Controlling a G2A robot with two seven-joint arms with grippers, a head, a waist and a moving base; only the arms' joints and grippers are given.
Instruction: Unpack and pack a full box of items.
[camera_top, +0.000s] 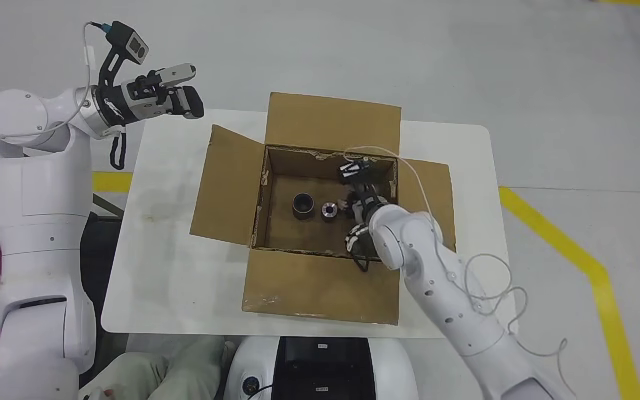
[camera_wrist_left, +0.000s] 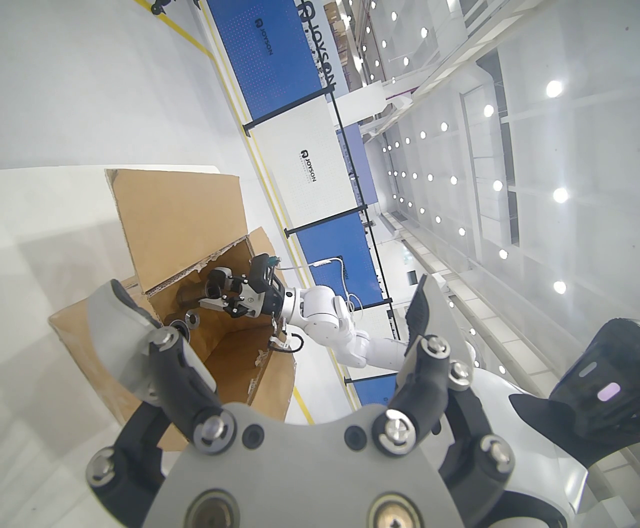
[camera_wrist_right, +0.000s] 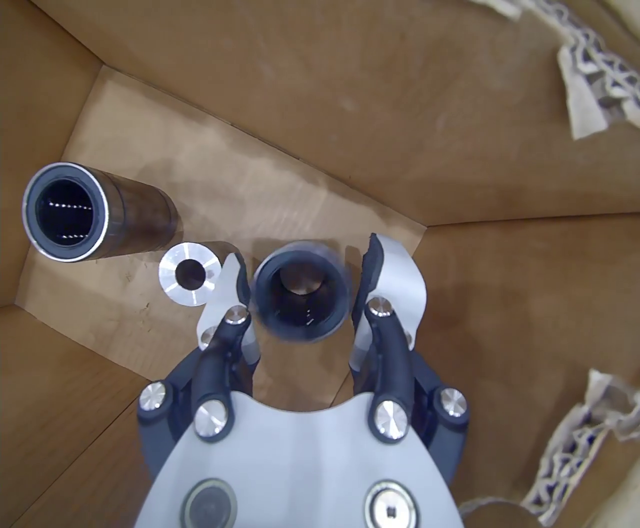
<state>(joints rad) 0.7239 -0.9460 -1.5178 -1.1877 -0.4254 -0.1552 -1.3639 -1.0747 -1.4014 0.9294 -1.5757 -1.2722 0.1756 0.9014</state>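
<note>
Box (camera_top: 335, 122) with three metal parts (camera_wrist_right: 189, 274) inside: right fingers (camera_wrist_right: 395, 275) open around dark sleeve (camera_wrist_right: 300, 295), left fingers (camera_wrist_left: 427, 312) open and empty. Repacking appears all but done.

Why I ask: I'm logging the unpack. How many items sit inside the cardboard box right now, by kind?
Dark hollow cylinders: 2
Silver cylinder with a centre hole: 1
Total: 3
</note>
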